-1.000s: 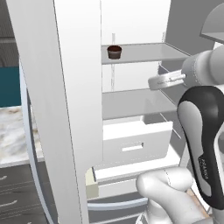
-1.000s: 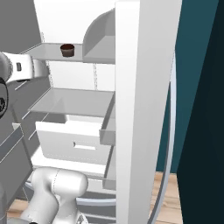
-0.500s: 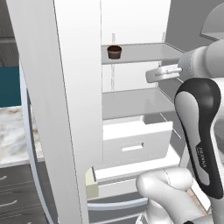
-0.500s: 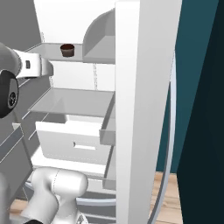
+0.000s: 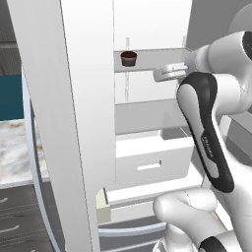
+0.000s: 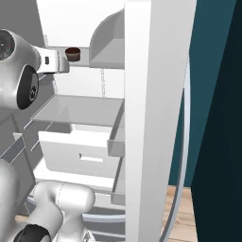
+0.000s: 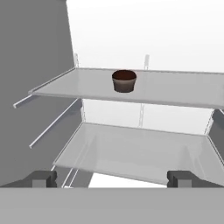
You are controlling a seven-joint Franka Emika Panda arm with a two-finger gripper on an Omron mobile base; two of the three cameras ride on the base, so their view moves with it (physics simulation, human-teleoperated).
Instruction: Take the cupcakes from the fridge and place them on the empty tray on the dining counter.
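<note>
One cupcake [image 5: 128, 58] with dark brown sides stands on the upper glass shelf [image 7: 183, 89] of the open fridge [image 5: 147, 24]. It also appears as the cupcake [image 6: 72, 53] from the right base and as the cupcake [image 7: 124, 81] straight ahead of the hand. My gripper [image 5: 166, 74] hovers in front of it, slightly lower than the shelf and short of the shelf's front edge. In the hand view the gripper [image 7: 113, 178] is open, its fingertips [image 7: 42, 178] far apart with nothing between them. The tray and dining counter are out of view.
Below the cupcake's shelf lies a second glass shelf [image 7: 135, 153], then a white drawer [image 5: 147, 162]. The open fridge doors [image 5: 64, 123] [image 6: 156, 118] flank the opening on both sides. A marble counter [image 5: 15, 147] shows at far left.
The hand has risen and moved left toward the upper shelf and the cupcake. The jaws have stayed open; the cupcake has not moved.
</note>
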